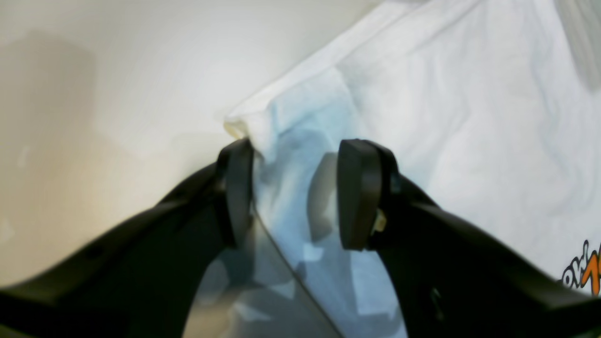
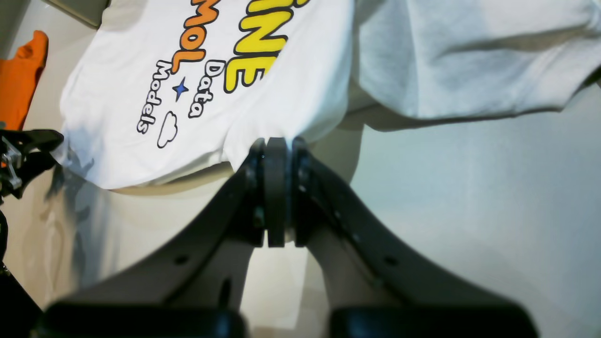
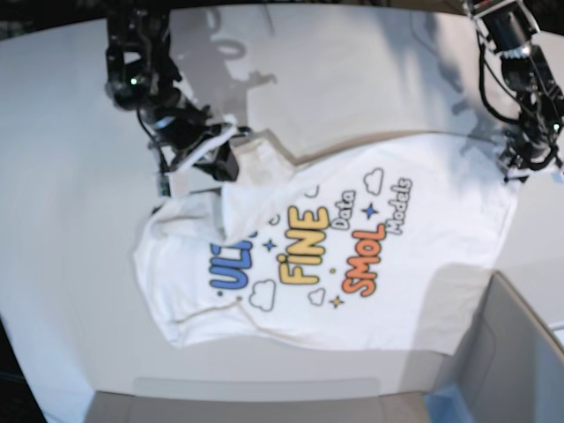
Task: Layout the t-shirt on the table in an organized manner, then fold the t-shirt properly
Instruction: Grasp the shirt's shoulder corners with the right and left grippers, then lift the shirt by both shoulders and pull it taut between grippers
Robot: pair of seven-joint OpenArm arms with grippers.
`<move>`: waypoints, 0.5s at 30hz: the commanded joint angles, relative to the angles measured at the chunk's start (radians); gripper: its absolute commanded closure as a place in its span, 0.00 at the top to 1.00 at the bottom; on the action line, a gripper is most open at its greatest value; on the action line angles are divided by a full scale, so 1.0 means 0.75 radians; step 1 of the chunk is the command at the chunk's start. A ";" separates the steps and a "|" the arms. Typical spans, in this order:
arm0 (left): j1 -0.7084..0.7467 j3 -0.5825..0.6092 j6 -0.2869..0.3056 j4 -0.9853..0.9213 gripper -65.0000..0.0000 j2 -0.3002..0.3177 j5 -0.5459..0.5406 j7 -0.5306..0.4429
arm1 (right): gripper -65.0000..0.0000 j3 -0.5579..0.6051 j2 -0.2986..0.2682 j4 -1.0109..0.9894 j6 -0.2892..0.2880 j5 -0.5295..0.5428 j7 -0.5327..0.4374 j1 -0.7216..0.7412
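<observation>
Two end effectors are on my screens, both at the far hem of the t-shirt (image 3: 335, 256), which lies print-up across the white bench (image 3: 70, 176). The shirt is mostly spread out, with the blue, yellow and orange letters readable in the base view, but the sleeve side nearest the right arm is bunched and rucked up.

My right end effector (image 2: 277, 145) has its jaws pressed together, and I see a pinch of the white hem caught right at the tips; in the right wrist view the cloth rises well off the bench there, with a shadow under it. A sleeve lies folded just beside that grip.

My left end effector (image 1: 293, 188) stands with its jaws partly open at the opposite hem corner. One pad sits at the very edge of the fabric and the other over the cloth, so the corner lies between them, not clamped.

A grey box (image 3: 520, 352) stands at the near corner of the bench, close to the shirt's edge. Something orange (image 2: 19, 80) shows at the side of the right wrist view.
</observation>
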State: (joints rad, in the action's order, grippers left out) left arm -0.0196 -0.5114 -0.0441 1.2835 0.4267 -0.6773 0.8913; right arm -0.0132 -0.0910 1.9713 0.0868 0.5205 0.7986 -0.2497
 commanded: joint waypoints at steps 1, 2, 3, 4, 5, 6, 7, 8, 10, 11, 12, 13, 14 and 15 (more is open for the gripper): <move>-0.020 -0.002 0.009 -0.002 0.46 0.011 -0.012 0.028 | 0.00 -0.004 -0.011 0.030 -0.010 0.013 -0.031 0.015; -0.024 -0.002 0.009 -0.004 0.46 0.011 -0.012 0.028 | 0.00 -0.004 -0.025 0.034 -0.010 0.013 -0.031 0.015; -0.028 -0.002 0.009 -0.004 0.46 0.009 -0.012 0.028 | 0.00 -0.004 -0.033 0.038 -0.010 0.013 -0.031 0.015; -0.028 -0.002 0.009 -0.004 0.43 -0.001 -0.012 0.028 | 0.00 -0.004 -0.035 0.038 -0.010 0.013 -0.031 0.015; -0.028 -0.002 0.009 -0.004 0.40 -0.007 -0.012 0.024 | 0.00 -0.004 -0.037 0.042 -0.010 0.013 -0.031 0.015; -0.030 -0.002 0.009 -0.004 0.37 -0.016 -0.012 0.011 | 0.00 -0.004 -0.039 0.047 -0.010 0.013 -0.031 0.015; -0.030 -0.002 0.009 -0.006 0.31 -0.016 -0.012 -0.011 | 0.00 -0.004 -0.039 0.049 -0.010 0.013 -0.031 0.015; -0.030 -0.002 0.009 -0.008 0.25 -0.020 -0.012 -0.034 | 0.00 -0.004 -0.039 0.049 -0.010 0.013 -0.031 0.015; -0.024 -0.005 0.009 -0.008 0.13 -0.044 -0.006 -0.070 | 0.00 -0.004 -0.039 0.053 -0.010 0.013 -0.031 0.015; -0.022 -0.005 0.009 -0.008 0.07 -0.048 -0.006 -0.089 | 0.00 -0.004 -0.039 0.063 -0.010 0.013 -0.031 0.013; -0.020 -0.005 0.009 -0.008 0.02 -0.050 -0.006 -0.101 | 0.00 -0.004 -0.039 0.071 -0.010 0.013 -0.033 0.007; -0.020 -0.005 0.009 -0.008 0.00 -0.052 -0.010 -0.103 | 0.00 -0.004 -0.039 0.079 -0.012 0.013 -0.037 0.000; -0.020 -0.005 0.009 -0.008 0.00 -0.052 -0.012 -0.105 | 0.00 -0.006 -0.039 0.092 -0.016 0.007 -0.039 -0.002; -0.020 -0.005 0.009 -0.002 0.00 -0.052 -0.012 -0.105 | 0.00 -0.006 -0.039 0.104 -0.016 0.007 -0.039 -0.002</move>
State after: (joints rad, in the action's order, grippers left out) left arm -0.0307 -0.5125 -0.0372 1.2720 0.3771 -0.6807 0.7986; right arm -0.0151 -0.1192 2.0254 0.0860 0.5194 0.7967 -0.2588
